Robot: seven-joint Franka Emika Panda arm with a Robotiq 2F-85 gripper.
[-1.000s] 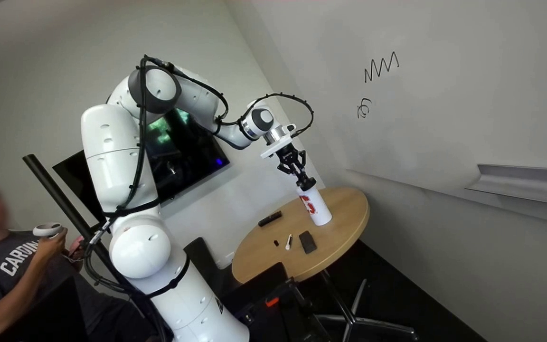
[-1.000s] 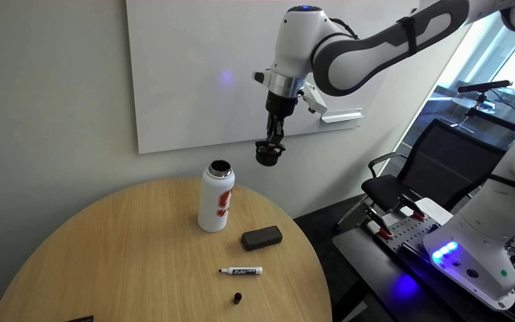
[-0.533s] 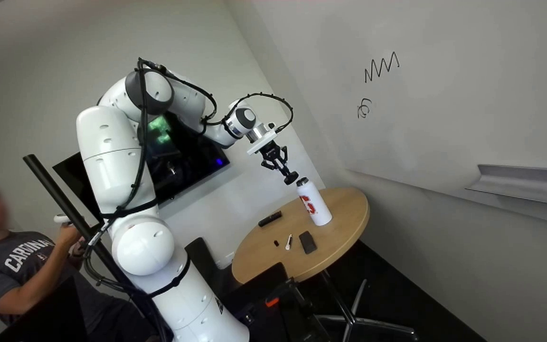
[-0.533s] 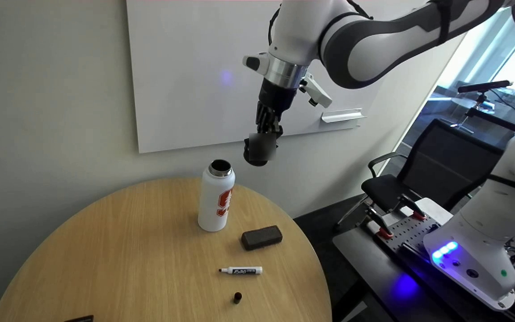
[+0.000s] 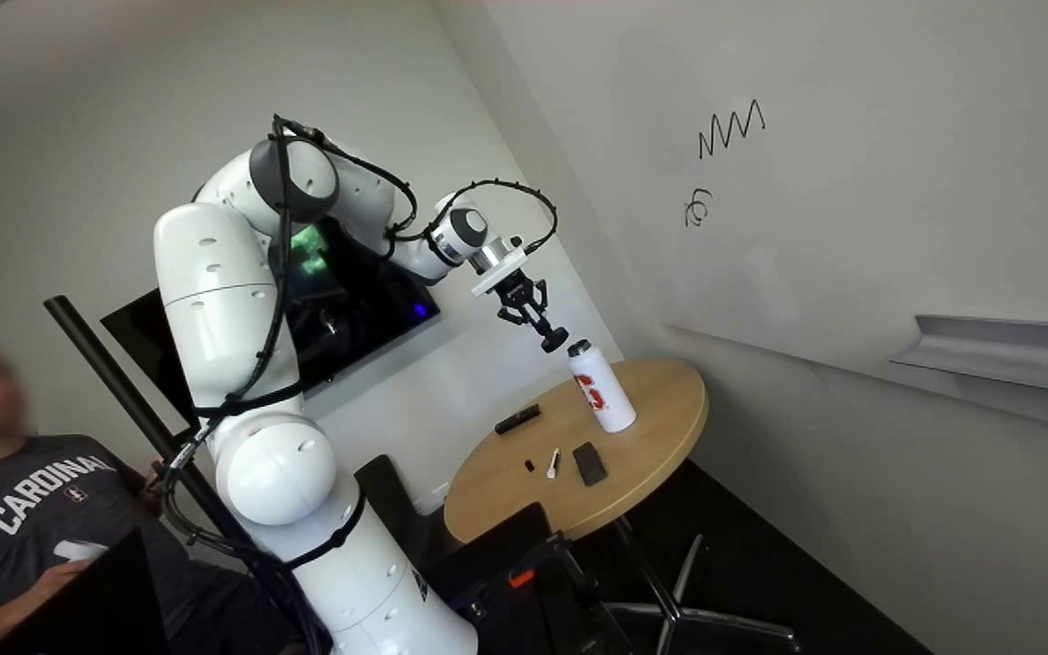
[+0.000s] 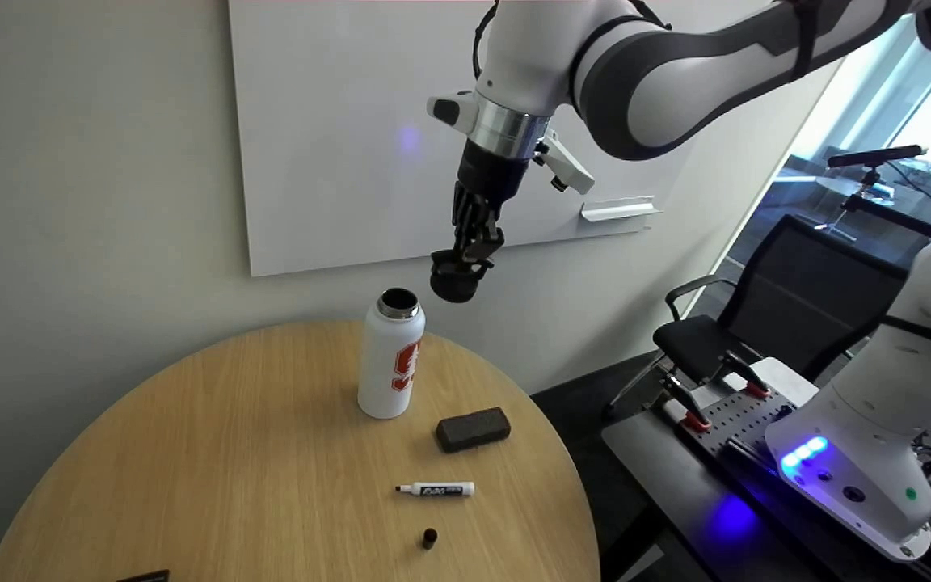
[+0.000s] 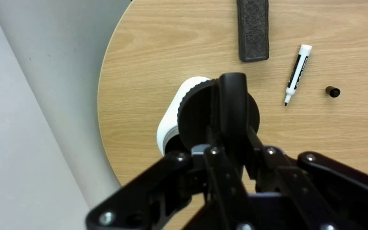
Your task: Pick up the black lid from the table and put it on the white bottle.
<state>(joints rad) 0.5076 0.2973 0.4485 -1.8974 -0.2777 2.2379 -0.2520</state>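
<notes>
Above the round table [image 6: 231,453] hangs the gripper [image 6: 472,252], its fingers drawn nearly together. The white bottle [image 6: 387,372] stands upright toward the table's wall-side edge, its metal-rimmed mouth facing up. A dark block [image 6: 473,430] lies near the robot-side edge. The black lid [image 6: 455,284] hangs clear of the table, clamped by its loop handle between the fingers, near the bottle's mouth but apart from it. Farther from the wall-side edge lie a white marker [image 6: 435,489] and a small black cap [image 6: 429,538].
</notes>
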